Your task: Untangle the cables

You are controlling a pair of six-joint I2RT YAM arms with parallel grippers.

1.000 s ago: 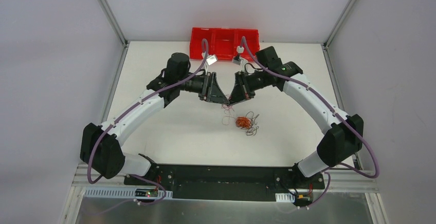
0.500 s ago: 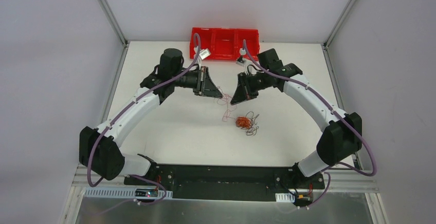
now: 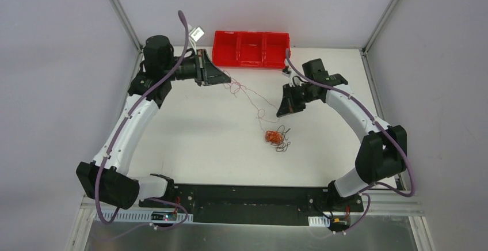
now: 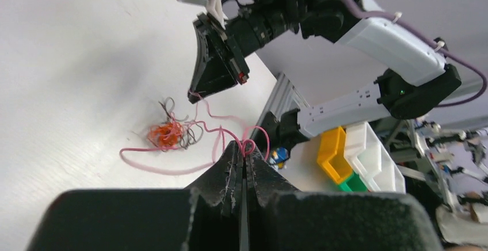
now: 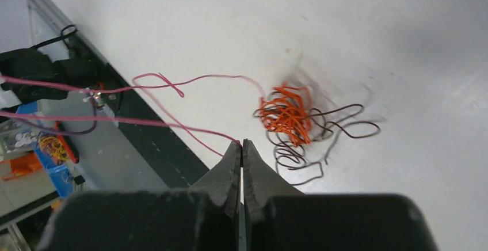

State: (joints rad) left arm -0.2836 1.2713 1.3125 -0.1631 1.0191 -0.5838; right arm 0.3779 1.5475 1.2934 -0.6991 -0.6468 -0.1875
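Note:
A small knotted ball of orange and black cables [image 3: 274,137] lies on the white table right of centre; it also shows in the left wrist view [image 4: 168,133] and the right wrist view [image 5: 288,114]. A thin red cable [image 3: 247,94] runs from the ball up to both grippers. My left gripper [image 3: 225,78] is at the back left, shut on the red cable [image 4: 248,146]. My right gripper [image 3: 281,113] hangs well above the table, behind the ball, shut on the red cable's other part [image 5: 195,137].
A red compartment tray [image 3: 251,48] stands at the table's back edge, between the two grippers. The metal frame posts rise at the back corners. Yellow, white and green bins [image 4: 357,156] show beyond the table in the left wrist view.
My left gripper has pulled far back and to the left with the red cable, drawing it out of the ball. My right gripper has shifted a little right. The ball stays put.

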